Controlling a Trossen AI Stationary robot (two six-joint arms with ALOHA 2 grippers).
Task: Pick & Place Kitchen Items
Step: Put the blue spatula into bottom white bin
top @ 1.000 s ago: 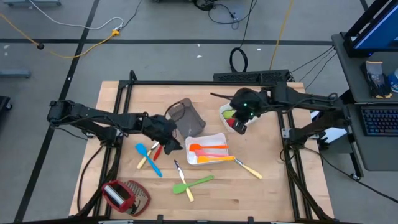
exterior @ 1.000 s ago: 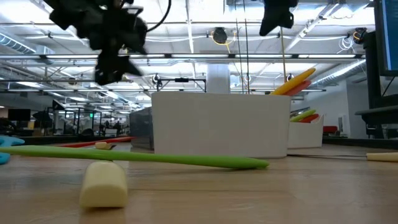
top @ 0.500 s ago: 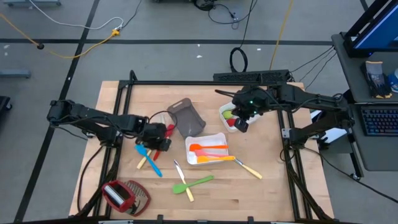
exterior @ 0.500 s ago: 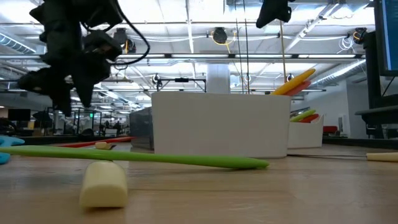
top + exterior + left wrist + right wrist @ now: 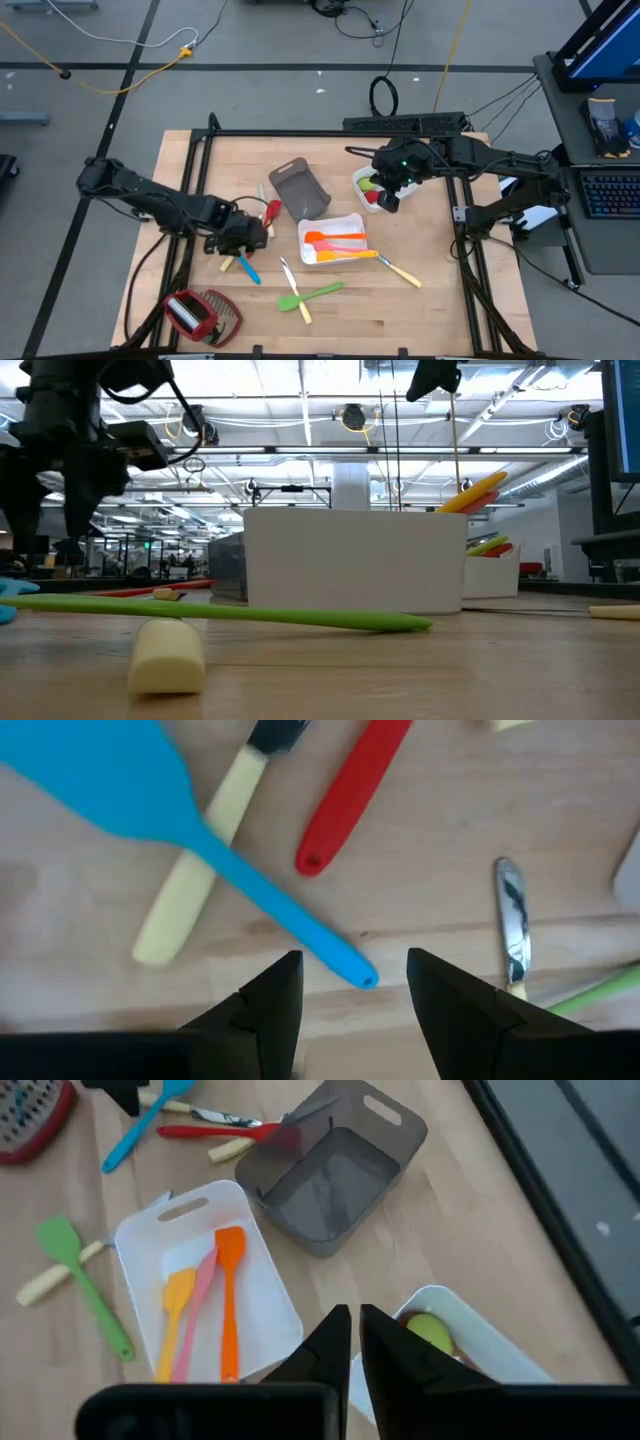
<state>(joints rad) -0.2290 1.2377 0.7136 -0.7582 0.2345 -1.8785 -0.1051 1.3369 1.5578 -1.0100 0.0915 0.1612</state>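
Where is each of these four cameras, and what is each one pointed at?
High: overhead, looking straight down; both arms, white tray.
Low: at tabletop height, looking level; green spatula, left arm above.
Left wrist: looks down past open left gripper at blue spatula.
Right wrist: looks down past shut right gripper at grey tray.
Shared: high and right wrist views both show the white tray's orange spatula.

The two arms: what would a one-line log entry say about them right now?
left gripper: open, over blue spatula handle end, not gripping | right gripper: shut, empty, above small white tray | orange spatula: in white tray
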